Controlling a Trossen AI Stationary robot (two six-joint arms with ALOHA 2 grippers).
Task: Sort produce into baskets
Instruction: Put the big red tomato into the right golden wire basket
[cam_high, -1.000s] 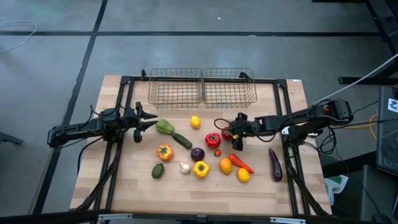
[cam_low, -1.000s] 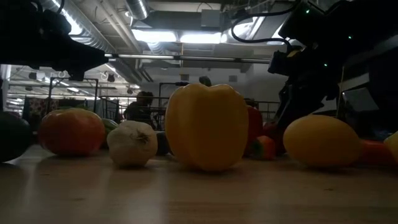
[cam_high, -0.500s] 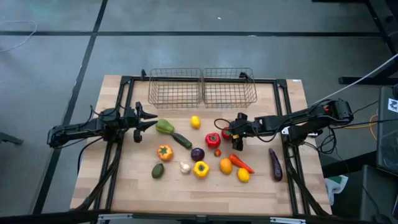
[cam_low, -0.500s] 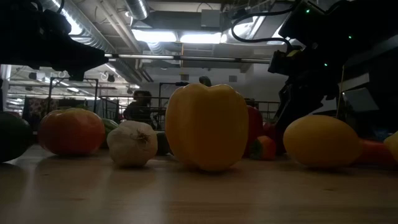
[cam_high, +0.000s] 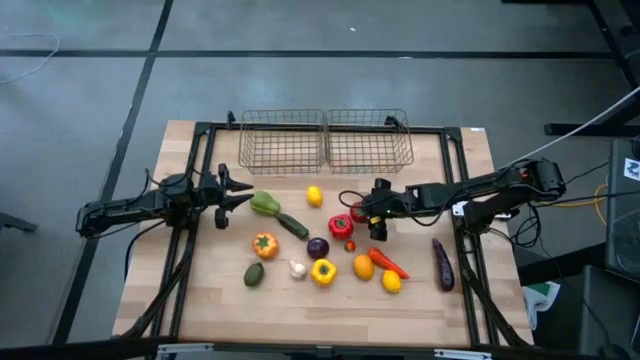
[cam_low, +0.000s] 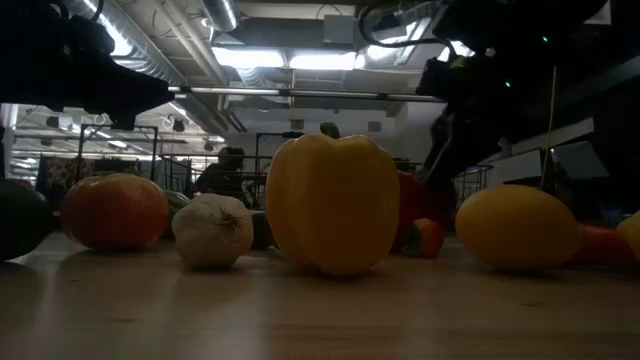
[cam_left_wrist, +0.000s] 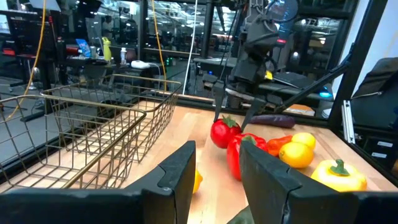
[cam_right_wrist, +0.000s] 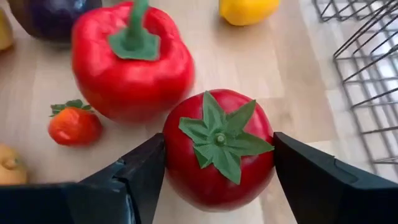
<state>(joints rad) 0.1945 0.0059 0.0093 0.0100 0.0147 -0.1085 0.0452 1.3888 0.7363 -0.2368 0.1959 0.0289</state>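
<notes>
Above the pale wooden tabletop (cam_high: 420, 300) is the right gripper (cam_right_wrist: 214, 163), its fingers pressed on both sides of a red tomato (cam_right_wrist: 217, 149). Just beyond lie a red pepper (cam_right_wrist: 130, 62) and strawberry (cam_right_wrist: 74, 124). Farther off stand two wire baskets (cam_high: 325, 140); the left gripper (cam_high: 240, 192) waits, fingers narrowly parted.

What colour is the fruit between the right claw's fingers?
The tomato is red with a green leafy top, clearest in the right wrist view.

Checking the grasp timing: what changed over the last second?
The right gripper moved a little toward the table's left and closed around the red tomato, which is now being lifted off the table beside the red pepper. The left gripper, the other produce and both baskets did not move.
</notes>
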